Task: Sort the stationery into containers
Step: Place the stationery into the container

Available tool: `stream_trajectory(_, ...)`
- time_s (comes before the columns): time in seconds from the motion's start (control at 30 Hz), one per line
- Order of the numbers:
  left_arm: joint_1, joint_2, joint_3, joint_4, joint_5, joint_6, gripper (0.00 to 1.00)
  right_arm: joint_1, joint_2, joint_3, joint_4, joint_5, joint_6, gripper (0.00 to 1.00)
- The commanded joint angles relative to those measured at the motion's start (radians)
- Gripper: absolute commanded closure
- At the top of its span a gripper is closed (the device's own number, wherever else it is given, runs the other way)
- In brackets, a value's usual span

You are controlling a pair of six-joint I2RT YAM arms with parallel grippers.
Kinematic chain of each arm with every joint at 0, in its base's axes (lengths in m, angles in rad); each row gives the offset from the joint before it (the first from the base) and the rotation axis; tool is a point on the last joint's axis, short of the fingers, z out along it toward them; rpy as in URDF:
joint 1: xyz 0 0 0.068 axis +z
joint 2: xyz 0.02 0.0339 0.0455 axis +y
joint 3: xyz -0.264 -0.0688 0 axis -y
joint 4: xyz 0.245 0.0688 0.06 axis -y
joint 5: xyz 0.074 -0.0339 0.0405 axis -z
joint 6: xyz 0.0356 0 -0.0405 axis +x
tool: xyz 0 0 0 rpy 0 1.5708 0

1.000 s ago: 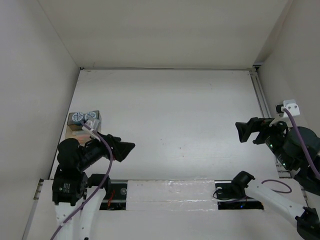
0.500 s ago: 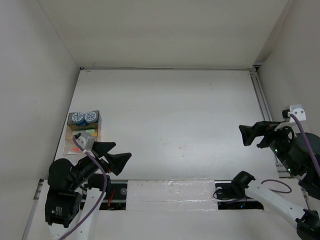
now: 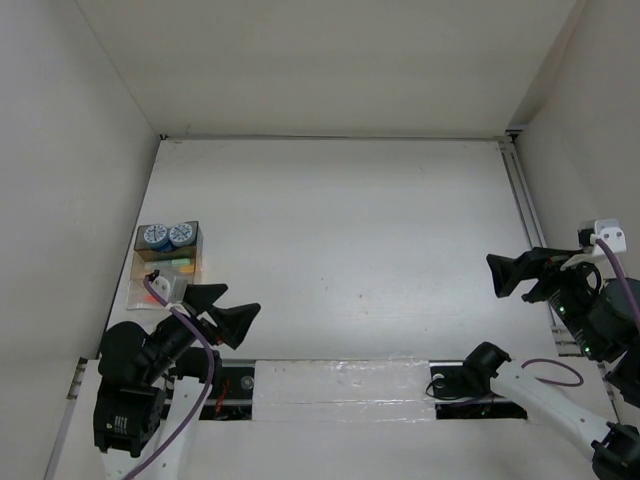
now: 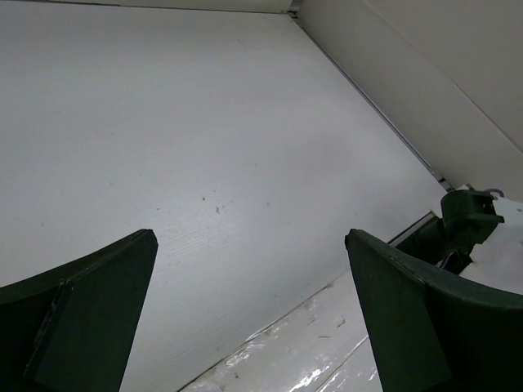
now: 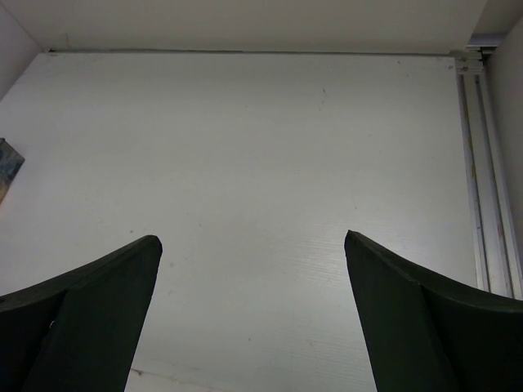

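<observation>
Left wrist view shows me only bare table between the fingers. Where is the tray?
Observer: The tray sits at the table's left edge, beside the left gripper, which points away from it.
Operator: What's in it?
Observer: Two cylinders at its far end, green and orange stationery nearer.
Operator: And the other arm?
Observer: The right gripper is open and empty over the table's right side.

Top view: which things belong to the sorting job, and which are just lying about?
Job: tray; two blue-and-white cylinders at its far end; green highlighter; orange-red pen.
Just there: purple cable; side rail; taped strip at the near edge.
</observation>
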Motion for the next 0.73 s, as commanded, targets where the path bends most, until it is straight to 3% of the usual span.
stream_trajectory(0.0,-0.007,-0.007,-0.002,0.043,-0.008,0.016,0.0,0.01,-0.007,-0.01,0.027,0.02,-0.006,0.0)
stream_trajectory(0.7,-0.007,-0.007,-0.011,0.043,-0.008,0.016,0.0,0.01,0.004,-0.019,0.036,0.02,-0.006,0.0)
